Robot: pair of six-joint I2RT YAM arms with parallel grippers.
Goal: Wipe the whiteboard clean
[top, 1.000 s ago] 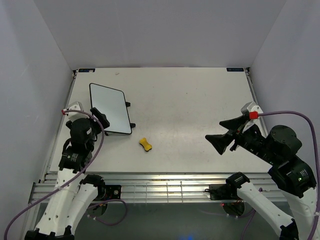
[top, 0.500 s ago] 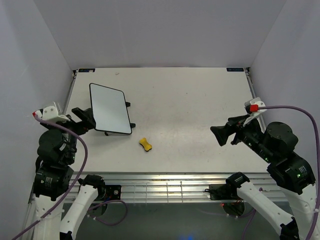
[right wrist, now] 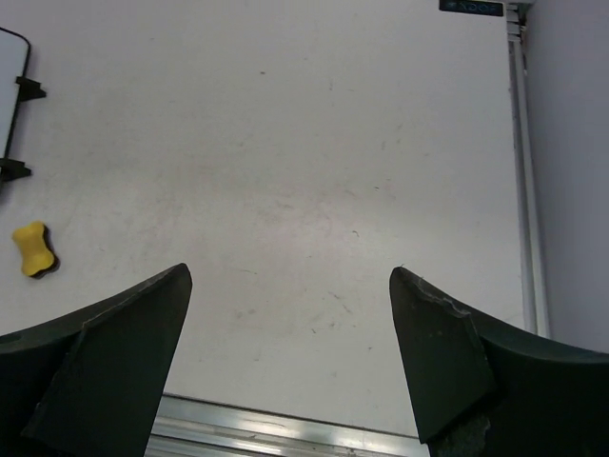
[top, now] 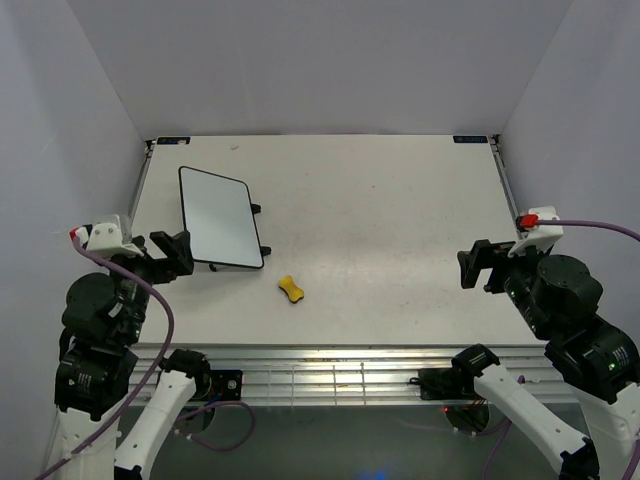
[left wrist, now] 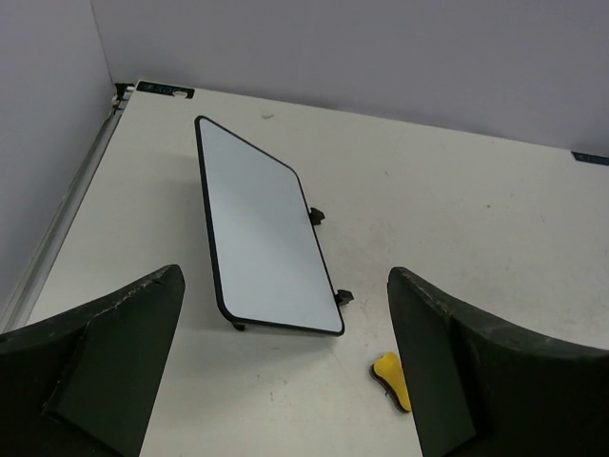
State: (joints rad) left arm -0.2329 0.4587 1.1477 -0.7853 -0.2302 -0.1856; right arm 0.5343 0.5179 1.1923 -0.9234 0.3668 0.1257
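The whiteboard [top: 219,216] stands propped at a slant at the table's left, plain white with a thin black rim and small black feet; the left wrist view shows the same whiteboard [left wrist: 264,229] with no writing on it. A yellow peanut-shaped eraser [top: 291,289] rests on the table just right of its near corner, and this eraser [left wrist: 391,377] peeks out beside my left gripper's right finger. My left gripper [top: 170,252] hangs open, raised near the board's near-left edge, holding nothing. My right gripper [top: 484,266] is open and empty at the right side, far from the board.
White walls enclose the table [top: 380,220] on three sides. A metal rail [top: 330,365] runs along the near edge, also seen as a rail [right wrist: 285,428] in the right wrist view. A metal strip [right wrist: 529,190] borders the right side.
Both arms have pulled back toward their bases, the left rising and the right sinking a little. The left gripper left the board's near corner; the right gripper withdrew to the right. Board and eraser have not moved.
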